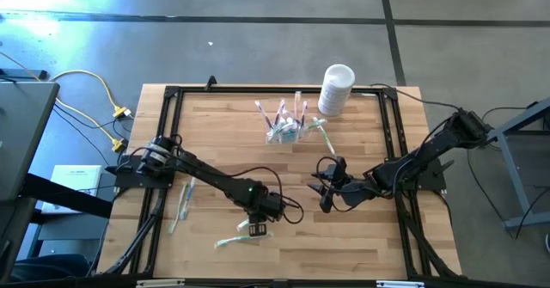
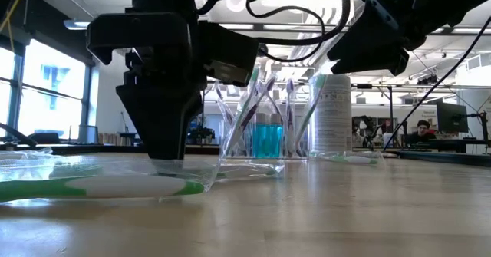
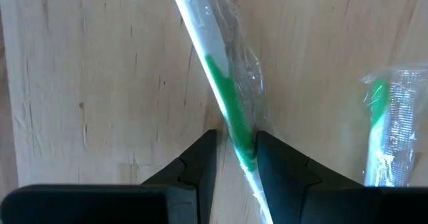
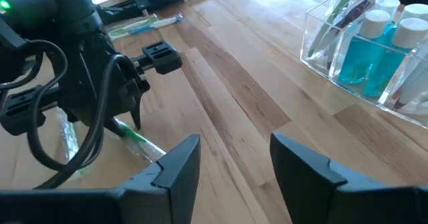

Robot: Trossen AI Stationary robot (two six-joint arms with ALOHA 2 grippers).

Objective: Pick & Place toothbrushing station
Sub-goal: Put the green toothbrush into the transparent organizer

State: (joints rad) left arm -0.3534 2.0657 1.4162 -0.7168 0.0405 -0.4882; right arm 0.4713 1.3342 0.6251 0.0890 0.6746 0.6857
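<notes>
With the left tool (image 3: 235, 158) part open around a wrapped green toothbrush (image 3: 224, 93) near the table's (image 1: 361, 245) front edge, closing and lifting toward the far-edge toothbrushing station (image 1: 285, 131) comes next; the right tool (image 4: 234, 160) hovers spread.

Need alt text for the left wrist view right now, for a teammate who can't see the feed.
The left gripper has its two dark fingers part open around a plastic-wrapped green-and-white toothbrush lying on the wooden table. A second wrapped toothbrush lies apart to one side.
</notes>
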